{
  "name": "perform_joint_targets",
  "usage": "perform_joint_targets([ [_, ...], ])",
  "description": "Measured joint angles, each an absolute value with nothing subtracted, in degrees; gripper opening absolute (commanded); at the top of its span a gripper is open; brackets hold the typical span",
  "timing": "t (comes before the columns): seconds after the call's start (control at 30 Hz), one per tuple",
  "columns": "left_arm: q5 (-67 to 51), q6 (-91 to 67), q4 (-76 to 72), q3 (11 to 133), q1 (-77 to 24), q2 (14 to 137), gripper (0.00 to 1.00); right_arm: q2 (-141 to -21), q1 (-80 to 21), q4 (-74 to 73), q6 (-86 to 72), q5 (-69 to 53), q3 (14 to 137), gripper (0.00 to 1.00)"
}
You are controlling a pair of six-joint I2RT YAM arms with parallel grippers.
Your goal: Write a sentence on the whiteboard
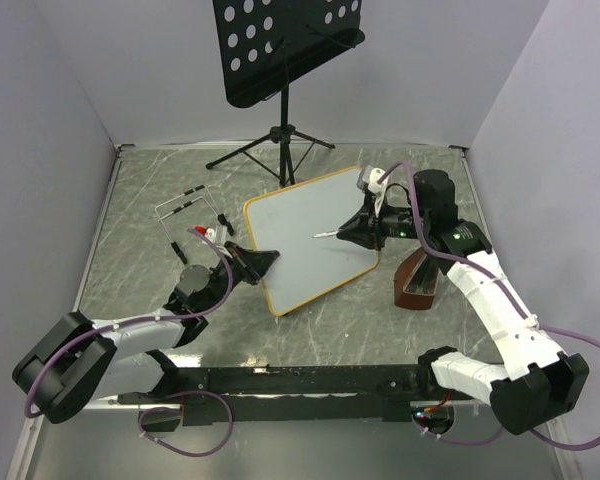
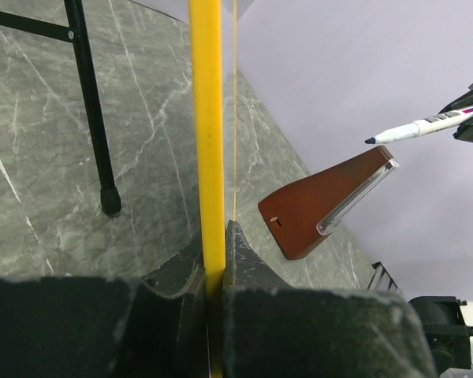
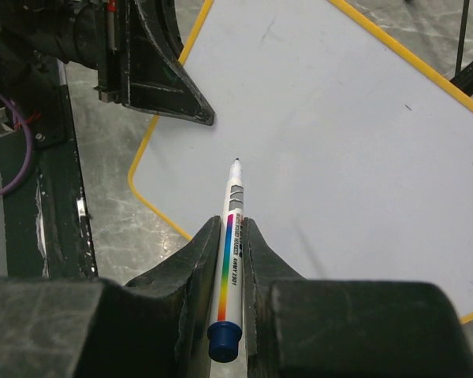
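Observation:
The whiteboard (image 1: 305, 240), white with a thin orange frame, is propped tilted on the table. My left gripper (image 1: 265, 262) is shut on its left frame edge (image 2: 206, 118), which passes between the jaws in the left wrist view (image 2: 217, 236). My right gripper (image 1: 365, 228) is shut on a white marker (image 3: 235, 197) with a rainbow stripe and a blue end. The marker's tip hovers well clear of the board's middle (image 3: 339, 142). The marker also shows in the left wrist view (image 2: 426, 126). No blue lettering shows on the board; its face is blank apart from faint specks.
A black perforated music stand (image 1: 285, 40) on a tripod (image 1: 270, 150) stands behind the board. A brown wedge-shaped case (image 1: 417, 280) lies right of the board, under my right arm. A wire rack (image 1: 185, 205) and a small red-and-white item (image 1: 212, 232) sit at the left.

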State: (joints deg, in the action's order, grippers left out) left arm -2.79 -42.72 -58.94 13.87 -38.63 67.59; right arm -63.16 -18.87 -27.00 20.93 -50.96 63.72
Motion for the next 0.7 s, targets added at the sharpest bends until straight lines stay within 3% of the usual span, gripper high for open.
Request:
perform_joint_targets([
  [0.7, 0.95, -44.18, -54.13, 14.74, -40.62, 65.19, 0.01, -65.78, -21.58, -29.78, 22.83, -50.41, 67.94, 0.00],
])
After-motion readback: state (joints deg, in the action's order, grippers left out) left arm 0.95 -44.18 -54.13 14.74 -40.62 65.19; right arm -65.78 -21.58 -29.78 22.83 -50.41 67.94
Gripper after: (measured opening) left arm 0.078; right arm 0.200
